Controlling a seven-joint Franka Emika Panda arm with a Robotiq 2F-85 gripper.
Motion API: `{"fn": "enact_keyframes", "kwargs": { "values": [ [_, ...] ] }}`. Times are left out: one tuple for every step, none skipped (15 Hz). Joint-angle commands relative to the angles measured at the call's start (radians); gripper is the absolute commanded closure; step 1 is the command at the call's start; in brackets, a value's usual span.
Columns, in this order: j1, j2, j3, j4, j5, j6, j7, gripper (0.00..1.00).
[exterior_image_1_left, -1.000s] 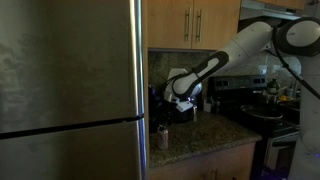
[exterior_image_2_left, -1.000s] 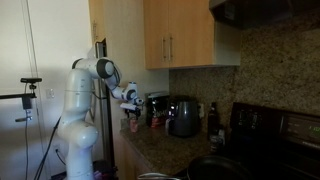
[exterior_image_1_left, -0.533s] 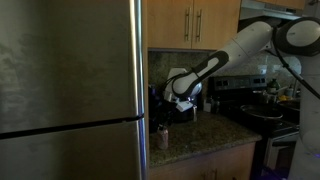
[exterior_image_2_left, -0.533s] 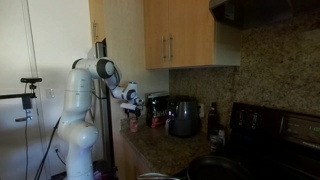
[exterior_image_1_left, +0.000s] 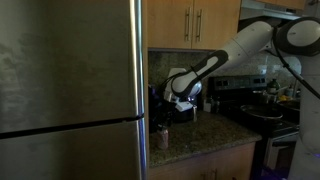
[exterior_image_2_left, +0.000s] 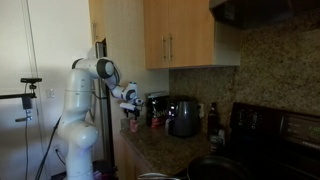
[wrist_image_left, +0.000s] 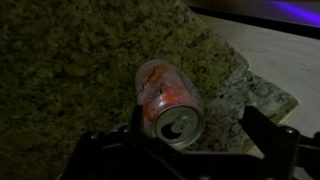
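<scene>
1. Wrist view gives you the best look at the soda can (wrist_image_left: 168, 97). It is orange and white and stands upright on the speckled granite counter (wrist_image_left: 70, 60), low in the centre of the frame near the counter's corner, with its lid and pull tab towards the lens.
2. Only this view tells you how the gripper (wrist_image_left: 188, 152) stands. Its dark fingers (wrist_image_left: 268, 138) are wide apart at the bottom edge, one on either side of the can, and neither touches it.
3. In both exterior views the can (exterior_image_1_left: 163, 137) (exterior_image_2_left: 133, 124) is only a small shape at the counter's edge. What they add is height: the gripper (exterior_image_1_left: 180, 103) (exterior_image_2_left: 131, 103) hangs above the can, clear of it.
4. In an exterior view a steel refrigerator (exterior_image_1_left: 70, 90) fills the left half, with the can just right of its edge and wooden cabinets (exterior_image_1_left: 195, 22) above.
5. In an exterior view you see the white arm (exterior_image_2_left: 80, 110) at full height on the left, and a dark kettle (exterior_image_2_left: 183, 117) stands further along the counter, well apart from the can.
</scene>
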Motion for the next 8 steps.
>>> {"fn": "enact_keyframes", "kwargs": {
  "values": [
    [0.000, -0.009, -0.006, 0.005, -0.068, -0.064, 0.062, 0.00],
    [0.000, -0.007, -0.006, 0.006, -0.082, -0.069, 0.073, 0.00],
    [-0.001, -0.006, -0.005, 0.007, -0.089, -0.071, 0.075, 0.00],
    [0.000, -0.005, -0.005, 0.006, -0.099, -0.060, 0.080, 0.00],
    [-0.001, -0.004, -0.004, 0.006, -0.102, -0.051, 0.075, 0.00],
    [-0.003, -0.002, -0.001, 0.007, -0.095, -0.051, 0.063, 0.00],
    [-0.004, -0.003, -0.001, 0.009, -0.092, -0.065, 0.061, 0.00],
    [-0.002, -0.006, -0.005, 0.011, -0.108, -0.084, 0.077, 0.00]
  ]
}}
